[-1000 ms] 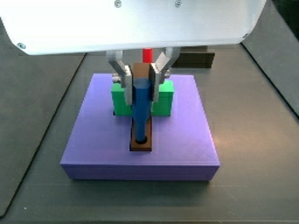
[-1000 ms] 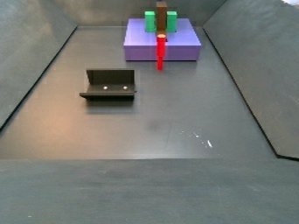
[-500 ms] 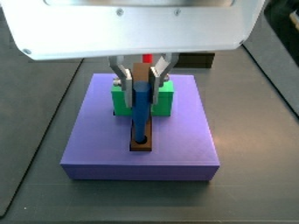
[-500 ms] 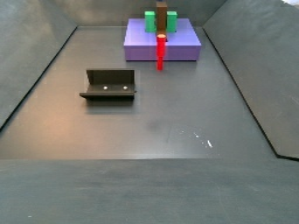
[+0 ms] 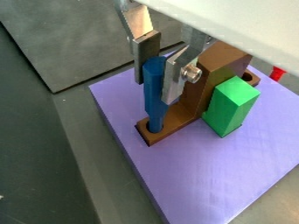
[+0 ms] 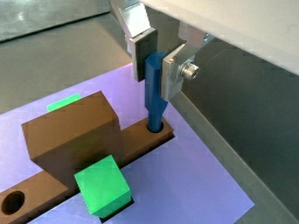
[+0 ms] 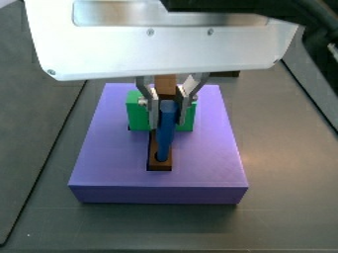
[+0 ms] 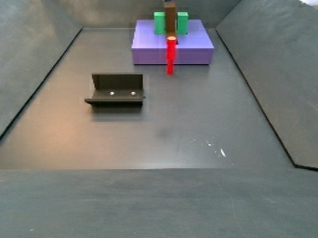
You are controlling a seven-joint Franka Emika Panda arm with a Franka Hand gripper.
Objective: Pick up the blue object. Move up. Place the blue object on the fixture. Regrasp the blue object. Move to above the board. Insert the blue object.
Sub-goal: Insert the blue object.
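Note:
The blue object [image 5: 155,109] stands upright with its lower end in the hole at the end of the brown bar [image 5: 187,109] on the purple board [image 5: 205,171]. My gripper [image 5: 156,86] is shut on the blue object's top, one silver finger on each side. Both wrist views show this; it also appears in a wrist view [image 6: 155,109] and in a side view [image 7: 162,138]. In that side view my gripper [image 7: 166,107] hangs under the white wrist body over the board [image 7: 158,173]. The fixture [image 8: 115,89] stands empty on the floor, away from the board.
Green blocks [image 7: 137,114] flank the brown bar behind the blue object; one shows in a wrist view [image 5: 232,107]. The bar's far end has a round hole [image 6: 14,204]. A red upright peg [image 8: 170,51] shows at the board [image 8: 192,56]. Dark sloping walls [image 8: 37,84] bound the floor.
My gripper has come down with the blue object, and the peg now sits lower in the brown bar's hole. The fixture and the board have not moved.

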